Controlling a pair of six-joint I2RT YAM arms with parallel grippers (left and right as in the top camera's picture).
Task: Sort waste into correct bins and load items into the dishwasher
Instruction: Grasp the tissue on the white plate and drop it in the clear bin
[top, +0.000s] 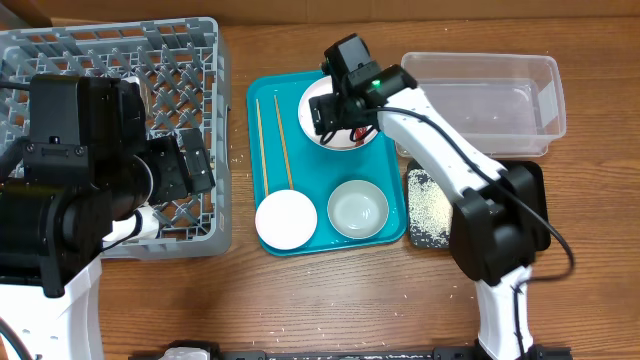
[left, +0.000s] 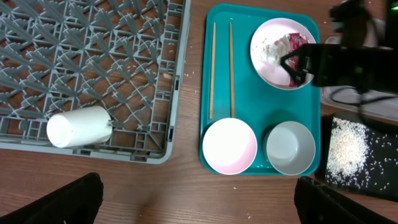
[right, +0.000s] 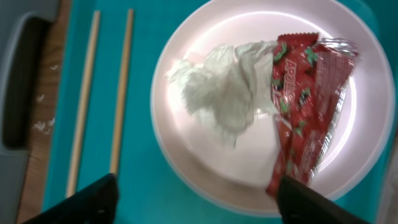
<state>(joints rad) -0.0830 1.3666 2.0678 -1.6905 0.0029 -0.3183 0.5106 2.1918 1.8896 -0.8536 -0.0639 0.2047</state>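
Note:
My right gripper (right: 199, 193) is open and empty just above the pale pink plate (right: 205, 168) on the teal tray; it also shows in the overhead view (top: 340, 115). The plate holds a white tissue wad (right: 221, 93) and a red wrapper (right: 305, 106); my right fingertip is by the wrapper's lower end. My left gripper (left: 196, 199) is open and empty high up at the right side of the grey dish rack (left: 93, 56). A white cup (left: 79, 127) lies on its side in the rack. Chopsticks (left: 221, 68), a pink bowl (left: 229, 145) and a grey-green bowl (left: 290, 147) lie on the tray.
The teal tray (top: 265, 110) sits mid-table. A clear tub (top: 480, 90) stands at the back right. A black tray (top: 430, 210) with loose rice grains (left: 348, 149) sits right of the teal tray. My left arm (top: 80, 170) covers part of the rack.

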